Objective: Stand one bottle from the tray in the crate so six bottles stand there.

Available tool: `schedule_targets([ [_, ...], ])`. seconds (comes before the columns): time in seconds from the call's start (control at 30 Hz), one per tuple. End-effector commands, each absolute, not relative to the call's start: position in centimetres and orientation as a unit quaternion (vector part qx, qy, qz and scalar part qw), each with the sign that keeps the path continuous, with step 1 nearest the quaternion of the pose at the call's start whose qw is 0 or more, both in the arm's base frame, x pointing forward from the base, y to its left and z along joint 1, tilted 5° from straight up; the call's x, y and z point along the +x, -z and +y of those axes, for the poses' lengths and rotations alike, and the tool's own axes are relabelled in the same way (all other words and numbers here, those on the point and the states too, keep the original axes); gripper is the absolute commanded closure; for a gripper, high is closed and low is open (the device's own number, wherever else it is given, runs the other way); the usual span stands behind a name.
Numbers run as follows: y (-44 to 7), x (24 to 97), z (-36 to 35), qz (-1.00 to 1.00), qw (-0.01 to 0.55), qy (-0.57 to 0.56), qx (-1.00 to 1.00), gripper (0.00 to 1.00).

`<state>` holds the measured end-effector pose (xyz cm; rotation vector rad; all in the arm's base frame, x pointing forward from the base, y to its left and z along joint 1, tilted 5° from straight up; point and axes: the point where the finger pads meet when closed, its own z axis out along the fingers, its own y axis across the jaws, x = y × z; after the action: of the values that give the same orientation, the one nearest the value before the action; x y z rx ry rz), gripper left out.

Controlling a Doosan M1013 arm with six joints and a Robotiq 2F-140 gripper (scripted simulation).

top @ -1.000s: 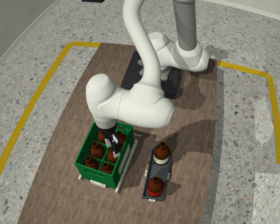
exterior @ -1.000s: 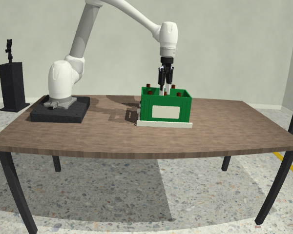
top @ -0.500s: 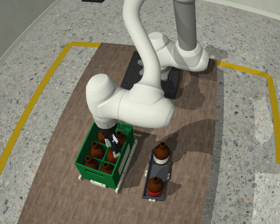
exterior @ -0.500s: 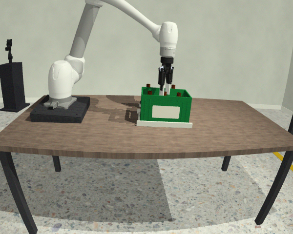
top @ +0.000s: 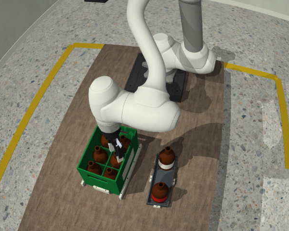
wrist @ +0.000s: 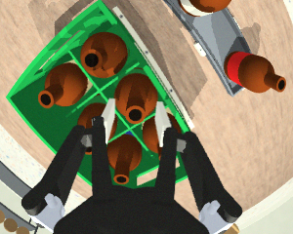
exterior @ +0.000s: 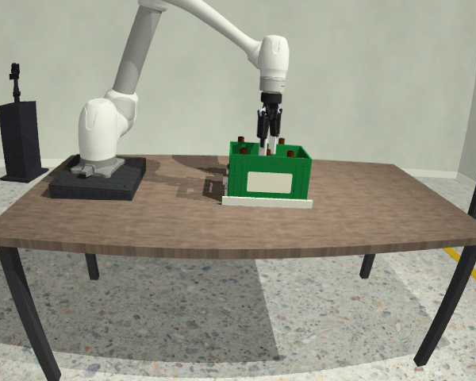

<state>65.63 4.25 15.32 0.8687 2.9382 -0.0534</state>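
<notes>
The green crate (top: 112,187) (exterior: 238,184) (wrist: 26,104) stands level on the table. Brown bottles stand upright in it, one in each cell. My gripper (top: 115,153) (exterior: 267,152) (wrist: 135,108) is open, pointing down into the crate. Its white fingertips are apart on either side of the neck of a middle-row bottle (top: 115,161) (wrist: 137,90), with gaps on both sides in the wrist view. The grey tray (top: 164,176) (wrist: 215,36) lies level beside the crate. On it stand a white-banded bottle (top: 167,159) (wrist: 207,4) and a red-banded bottle (top: 160,192) (wrist: 256,73), both upright.
Bottle necks, such as a front-row one (top: 90,163), stand close around the fingers. The crate's side wall near the tray is close to the fingers. A white rail (top: 132,169) (exterior: 266,202) (wrist: 156,68) runs along the crate's base. The arm's base plate (top: 133,79) (exterior: 90,190) is farther back.
</notes>
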Motion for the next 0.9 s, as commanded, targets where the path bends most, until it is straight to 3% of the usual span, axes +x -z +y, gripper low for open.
schedule_targets([
  [0.0,-15.33,65.63,4.25,0.958,0.039,0.017,0.283,0.62],
  [0.87,-16.20,65.58,4.30,0.958,0.039,0.017,0.283,0.62],
])
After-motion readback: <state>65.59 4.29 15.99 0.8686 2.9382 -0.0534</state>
